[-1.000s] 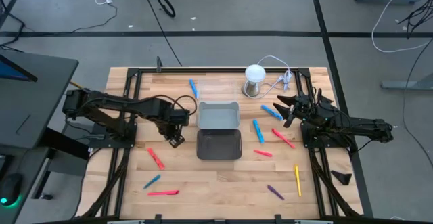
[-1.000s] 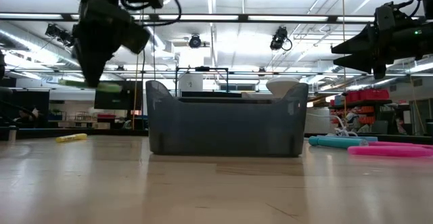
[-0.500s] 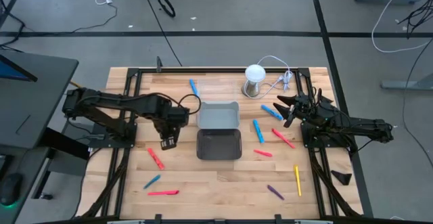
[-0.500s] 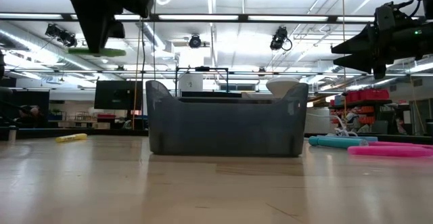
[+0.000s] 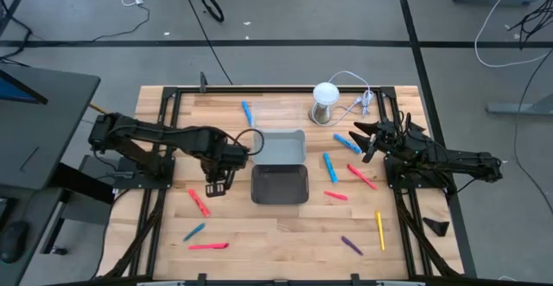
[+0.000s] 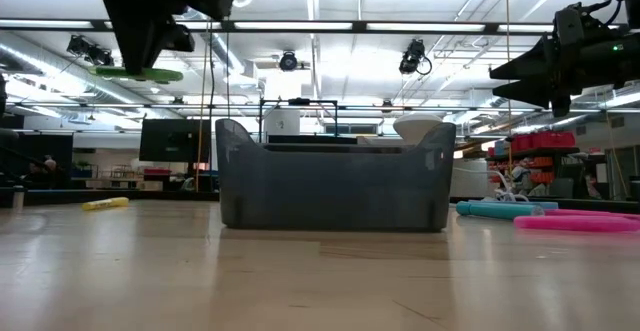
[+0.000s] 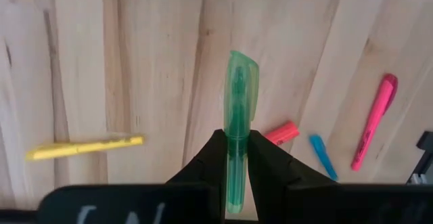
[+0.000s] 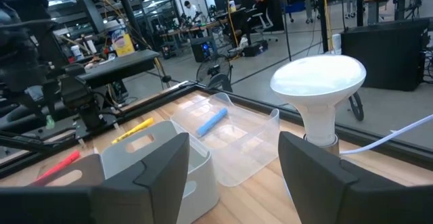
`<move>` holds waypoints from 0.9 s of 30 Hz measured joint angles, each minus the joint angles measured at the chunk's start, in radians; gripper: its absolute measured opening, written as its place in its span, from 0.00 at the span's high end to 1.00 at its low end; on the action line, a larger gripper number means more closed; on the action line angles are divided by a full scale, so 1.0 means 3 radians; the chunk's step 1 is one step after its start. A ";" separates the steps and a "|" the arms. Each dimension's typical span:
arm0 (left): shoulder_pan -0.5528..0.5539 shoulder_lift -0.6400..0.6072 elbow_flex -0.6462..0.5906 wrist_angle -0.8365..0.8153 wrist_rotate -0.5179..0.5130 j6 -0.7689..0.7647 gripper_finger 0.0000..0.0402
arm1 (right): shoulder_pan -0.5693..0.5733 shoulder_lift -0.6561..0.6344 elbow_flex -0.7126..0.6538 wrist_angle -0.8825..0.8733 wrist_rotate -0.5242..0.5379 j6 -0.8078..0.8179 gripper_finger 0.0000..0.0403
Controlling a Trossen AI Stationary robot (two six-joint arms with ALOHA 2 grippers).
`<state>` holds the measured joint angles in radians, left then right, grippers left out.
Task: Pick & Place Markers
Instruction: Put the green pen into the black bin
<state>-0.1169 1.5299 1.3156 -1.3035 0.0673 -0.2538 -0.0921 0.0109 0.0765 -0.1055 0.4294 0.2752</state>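
Two arms are at the table, and only my left one is carrying anything. My left gripper point(image 5: 218, 179) hangs above the wood just off the left side of the dark grey tray point(image 5: 279, 185), with its fingers point(image 7: 206, 166) pinched on a green marker point(image 7: 239, 116). From the wrist camera the marker's long axis runs straight out between the fingertips, with most of its length sticking out past them. In the low view the same green marker point(image 6: 136, 73) sits level, high in the air, clear of the tabletop and left of the tray's wall point(image 6: 330, 186). So the relation I care about is simple: the tray lies to the gripper's right, just beside it, and I judge the next move is a short carry sideways over the rim before letting go. A lighter grey tray point(image 5: 278, 148) sits touching the dark one on its far side. My right gripper point(image 5: 363, 142) waits near the white-domed metal cylinder point(image 5: 324, 102), fingers spread wide and holding nothing. Other markers lie loose on the wood: a pink marker point(image 5: 200, 202) near the left gripper, a blue marker point(image 5: 329, 167) right of the tray, and a yellow marker point(image 5: 379, 230) toward the front right. The left arm is plainly the nearer one to the tray.
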 joint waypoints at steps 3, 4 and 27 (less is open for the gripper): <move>0.0003 0.0162 0.0172 0.0003 -0.0018 0.0036 0.89 | 0.0000 0.0000 0.0000 0.0000 0.0000 0.0000 0.43; 0.0004 0.0216 0.0230 0.0002 -0.0019 0.0038 0.89 | 0.0001 0.0000 0.0000 0.0000 0.0000 0.0000 0.43; 0.0066 0.1702 0.2202 -0.0336 0.0027 0.0290 0.89 | 0.0001 0.0000 0.0000 0.0000 0.0000 0.0000 0.43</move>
<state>-0.0971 2.0406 1.9762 -1.4044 0.0753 -0.1669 -0.0919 0.0109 0.0765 -0.1055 0.4294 0.2752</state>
